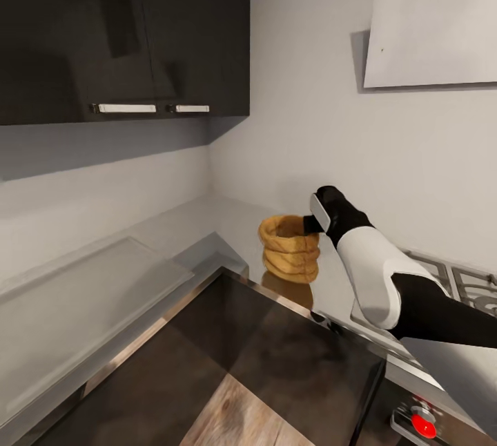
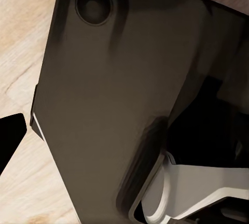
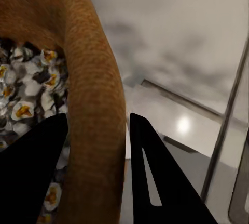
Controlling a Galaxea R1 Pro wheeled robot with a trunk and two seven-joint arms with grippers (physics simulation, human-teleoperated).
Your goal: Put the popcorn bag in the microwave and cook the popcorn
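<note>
Overhead at the left hangs a dark wall cabinet point(image 1: 124, 32) with two pale handles, and below it the grey worktop point(image 1: 103, 294) runs along the wall into the corner. Right of that, the popcorn bag point(image 1: 290, 248) stands upright on the worktop near the corner, its rolled rim open at the top. The right gripper point(image 1: 312, 219) meets the bag at the rim's right side. From the right wrist camera, one finger point(image 3: 31, 177) sits inside the popcorn bag point(image 3: 96, 125) over the white popcorn kernels point(image 3: 31, 89) and the other outside, so the jaws straddle the rim, closed narrowly on it. Further right lie stove grates point(image 1: 455, 277) and a red knob point(image 1: 422, 425). Whether the left jaws are open or closed cannot be told.
</note>
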